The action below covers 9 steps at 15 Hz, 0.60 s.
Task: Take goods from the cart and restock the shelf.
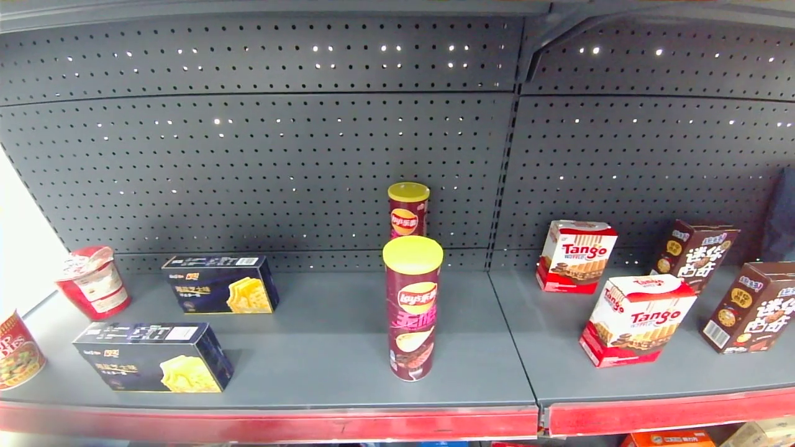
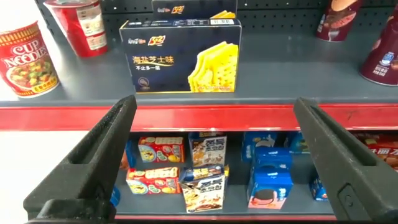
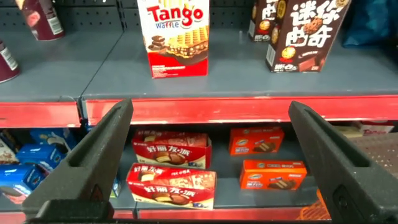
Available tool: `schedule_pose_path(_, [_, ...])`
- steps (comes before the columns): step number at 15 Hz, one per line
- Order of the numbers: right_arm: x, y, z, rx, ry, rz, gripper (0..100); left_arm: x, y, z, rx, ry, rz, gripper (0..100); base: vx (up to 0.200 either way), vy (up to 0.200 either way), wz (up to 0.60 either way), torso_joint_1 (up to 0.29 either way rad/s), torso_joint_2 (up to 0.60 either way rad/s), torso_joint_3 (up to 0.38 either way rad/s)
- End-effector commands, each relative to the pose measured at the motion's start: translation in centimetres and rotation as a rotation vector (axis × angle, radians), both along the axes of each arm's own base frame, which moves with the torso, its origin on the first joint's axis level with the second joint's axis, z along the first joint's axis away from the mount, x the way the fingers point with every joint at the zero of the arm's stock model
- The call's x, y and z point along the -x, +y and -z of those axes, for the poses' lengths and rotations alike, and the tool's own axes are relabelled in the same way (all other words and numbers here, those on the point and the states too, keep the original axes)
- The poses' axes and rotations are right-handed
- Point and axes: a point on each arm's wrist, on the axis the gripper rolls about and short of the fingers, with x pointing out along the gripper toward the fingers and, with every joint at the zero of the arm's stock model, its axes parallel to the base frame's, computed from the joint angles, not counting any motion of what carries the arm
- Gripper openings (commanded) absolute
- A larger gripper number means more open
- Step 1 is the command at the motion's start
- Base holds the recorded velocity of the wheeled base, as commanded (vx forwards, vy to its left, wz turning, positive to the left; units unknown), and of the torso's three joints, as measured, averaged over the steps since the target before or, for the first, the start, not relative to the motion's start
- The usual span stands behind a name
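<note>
The grey shelf [image 1: 310,347] carries two tall purple chip cans with yellow lids, one in front [image 1: 412,310] and one behind [image 1: 408,210]. Two dark blue cracker boxes [image 1: 158,365] [image 1: 223,284] lie to their left. Red and white wafer boxes [image 1: 636,320] [image 1: 576,256] and brown boxes [image 1: 748,307] stand on the right section. My left gripper [image 2: 214,102] is open and empty, level with the red shelf edge, facing a blue cracker box [image 2: 183,56]. My right gripper [image 3: 211,104] is open and empty, in front of a wafer box [image 3: 174,37].
Cup noodles [image 1: 15,351] and a red cup [image 1: 93,280] stand at the shelf's left end. Free room lies on either side of the front chip can. The lower shelf holds small snack boxes [image 2: 205,180], red boxes [image 3: 171,180] and orange boxes [image 3: 273,174].
</note>
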Motion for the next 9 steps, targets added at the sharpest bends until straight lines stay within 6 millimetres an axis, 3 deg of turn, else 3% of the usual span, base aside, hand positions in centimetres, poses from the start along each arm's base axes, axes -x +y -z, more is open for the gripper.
schedule_pose_path(1, [-0.01,0.0,-0.01,0.0,0.001,-0.001,100,-0.01,0.0,-0.01,0.0,0.001,0.0,100,0.0,0.0,0.0,0.0,0.0,0.0])
schedule_pose_path(4, [-0.01,0.0,-0.01,0.0,0.001,-0.001,100,-0.01,-0.01,-0.01,-0.002,0.001,0.002,100,0.0,0.2,0.0,0.002,0.0,0.004])
schedule_pose_path(9, [-0.01,0.0,-0.01,0.0,0.001,-0.001,100,-0.01,0.0,-0.01,0.0,0.001,0.0,100,0.0,0.0,0.0,0.0,0.0,0.0])
